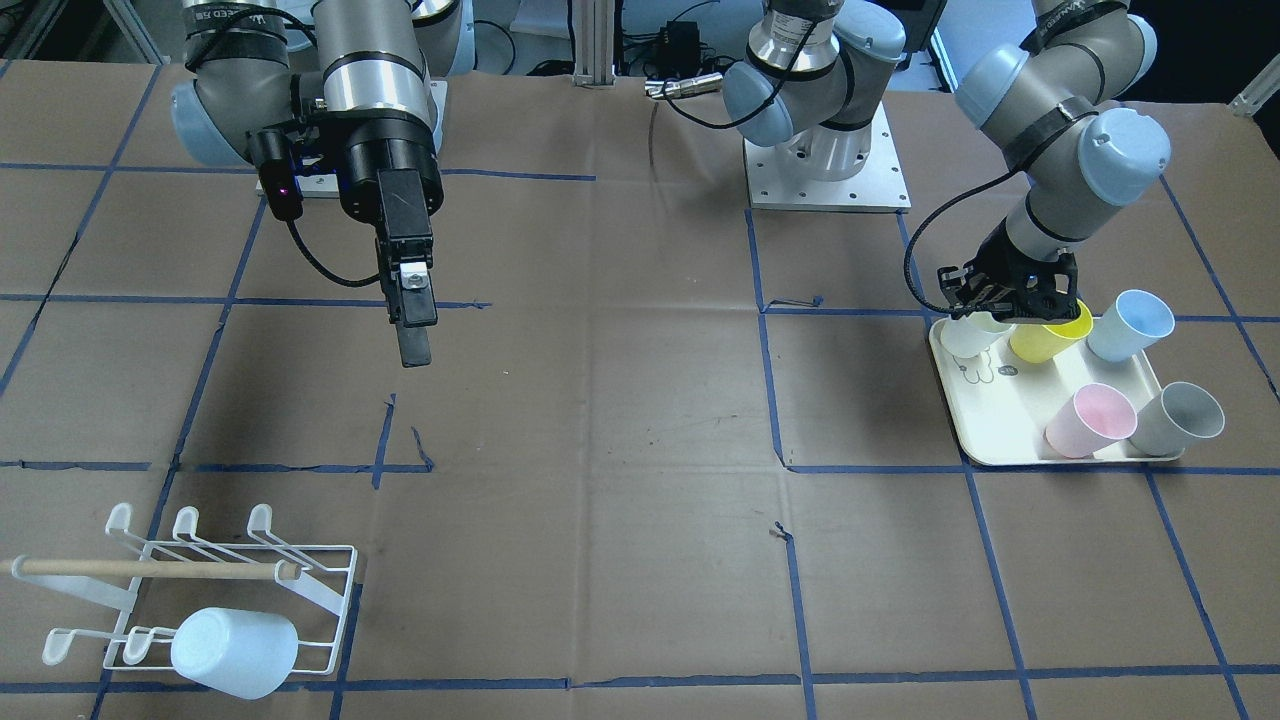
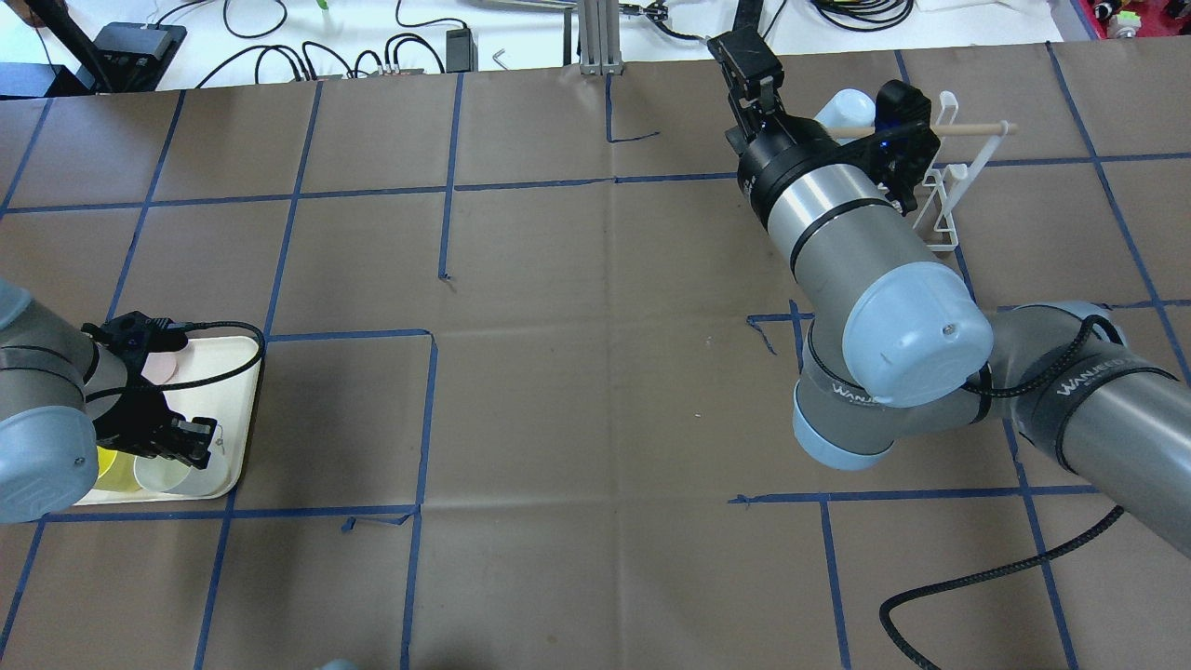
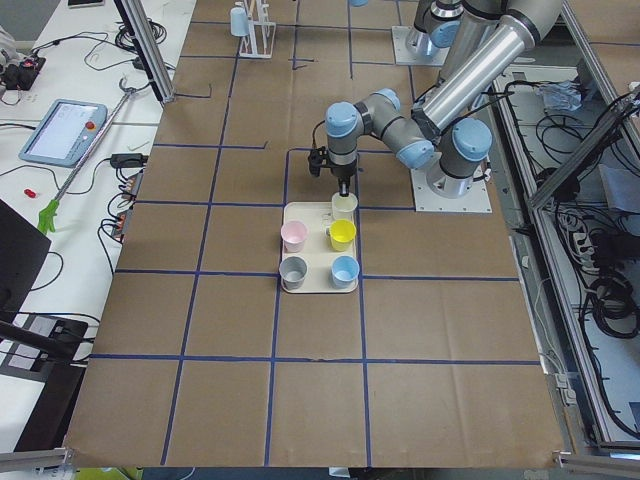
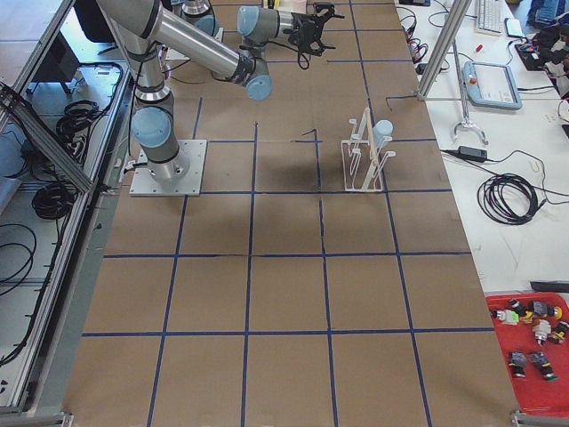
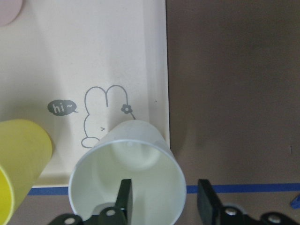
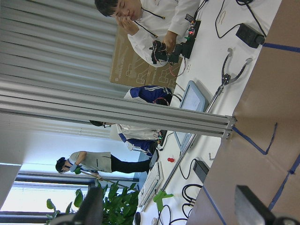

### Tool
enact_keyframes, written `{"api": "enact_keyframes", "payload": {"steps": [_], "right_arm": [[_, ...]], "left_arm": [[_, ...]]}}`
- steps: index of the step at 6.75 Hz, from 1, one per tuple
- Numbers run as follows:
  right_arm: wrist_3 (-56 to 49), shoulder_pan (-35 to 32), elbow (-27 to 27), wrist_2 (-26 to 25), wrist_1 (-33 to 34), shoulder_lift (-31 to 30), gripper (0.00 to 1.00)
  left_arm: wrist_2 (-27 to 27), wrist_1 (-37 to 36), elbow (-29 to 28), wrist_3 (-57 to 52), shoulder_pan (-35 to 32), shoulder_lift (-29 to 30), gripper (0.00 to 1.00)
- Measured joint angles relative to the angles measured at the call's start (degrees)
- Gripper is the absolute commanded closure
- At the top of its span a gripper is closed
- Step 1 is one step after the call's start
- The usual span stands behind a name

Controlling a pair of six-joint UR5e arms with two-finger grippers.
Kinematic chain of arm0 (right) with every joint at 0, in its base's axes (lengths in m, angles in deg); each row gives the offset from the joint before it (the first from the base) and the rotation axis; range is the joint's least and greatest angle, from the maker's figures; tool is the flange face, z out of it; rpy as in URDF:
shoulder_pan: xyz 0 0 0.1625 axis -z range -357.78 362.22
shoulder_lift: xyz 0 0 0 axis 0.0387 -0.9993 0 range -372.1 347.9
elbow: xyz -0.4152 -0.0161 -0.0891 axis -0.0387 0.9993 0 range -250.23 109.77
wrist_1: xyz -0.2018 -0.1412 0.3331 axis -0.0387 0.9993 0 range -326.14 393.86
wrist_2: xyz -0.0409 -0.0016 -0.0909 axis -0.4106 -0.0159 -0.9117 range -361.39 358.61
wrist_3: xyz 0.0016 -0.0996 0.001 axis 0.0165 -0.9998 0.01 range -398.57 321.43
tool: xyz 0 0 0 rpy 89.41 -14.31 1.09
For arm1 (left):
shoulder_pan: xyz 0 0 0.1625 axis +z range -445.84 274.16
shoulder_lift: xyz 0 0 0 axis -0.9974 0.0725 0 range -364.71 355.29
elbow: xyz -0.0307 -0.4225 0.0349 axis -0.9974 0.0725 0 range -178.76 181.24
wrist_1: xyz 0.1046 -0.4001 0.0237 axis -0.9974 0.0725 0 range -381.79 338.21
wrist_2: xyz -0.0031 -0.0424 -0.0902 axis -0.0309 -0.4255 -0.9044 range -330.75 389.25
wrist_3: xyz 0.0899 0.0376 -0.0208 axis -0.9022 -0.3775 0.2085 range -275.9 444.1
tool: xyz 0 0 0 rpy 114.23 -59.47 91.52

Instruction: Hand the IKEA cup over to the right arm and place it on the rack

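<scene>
The IKEA cup (image 5: 126, 173), white and upright, stands at a corner of the cream tray (image 5: 70, 56) over a rabbit drawing. My left gripper (image 5: 165, 199) is closed on it, one finger inside the rim and the other outside. It also shows from the front, the left gripper (image 1: 1000, 305) over the cup (image 1: 975, 335). The right gripper (image 1: 412, 330) hangs open and empty above the table, well away from the rack (image 1: 200, 590). The rack's white wire prongs hold a pale blue cup (image 1: 235, 652) on its side.
On the tray (image 1: 1000, 440) stand a yellow cup (image 1: 1050, 335), a blue cup (image 1: 1130, 325), a pink cup (image 1: 1090, 420) and a grey cup (image 1: 1180, 418). Brown paper with blue tape lines covers the table. People are at benches beyond the table's far end.
</scene>
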Motion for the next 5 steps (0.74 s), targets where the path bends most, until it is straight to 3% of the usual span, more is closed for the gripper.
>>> {"api": "enact_keyframes", "payload": {"steps": [2,5], "right_arm": [[0.00,0.01,-0.13,0.00,-0.02,0.11,0.00],[0.00,0.01,-0.20,0.00,-0.07,0.20,0.00]], "left_arm": [[-0.33,4.20,-3.93,0.28,-0.49,-2.83,1.00],[-1.92,24.84,-19.25,0.48,-0.94,-5.91,1.00]]}}
